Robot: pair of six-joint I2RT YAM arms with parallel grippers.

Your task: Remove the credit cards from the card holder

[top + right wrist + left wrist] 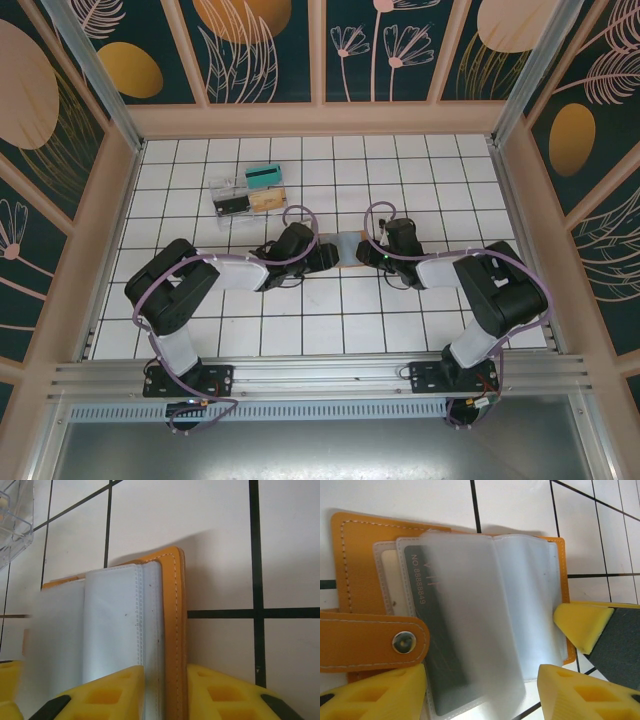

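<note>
The card holder (365, 545) lies open on the white tiles, orange leather with a snap strap (370, 642) and clear plastic sleeves (530, 605). One dark grey credit card (437, 655) printed with a number sits inside a sleeve, and a blurred sleeve page stands half turned over it. My left gripper (482, 695) is open, its yellow fingers either side of the sleeves and gripping nothing. My right gripper (167, 695) is shut on the holder's orange cover edge (176, 630) together with a sleeve. From above, both grippers meet at the card holder (346, 248) mid-table.
A clear plastic tray (250, 190) with teal, black and tan pieces stands behind the left arm, and its corner (12, 515) appears at the right wrist view's top left. The tiled table (330, 320) has raised walls on three sides.
</note>
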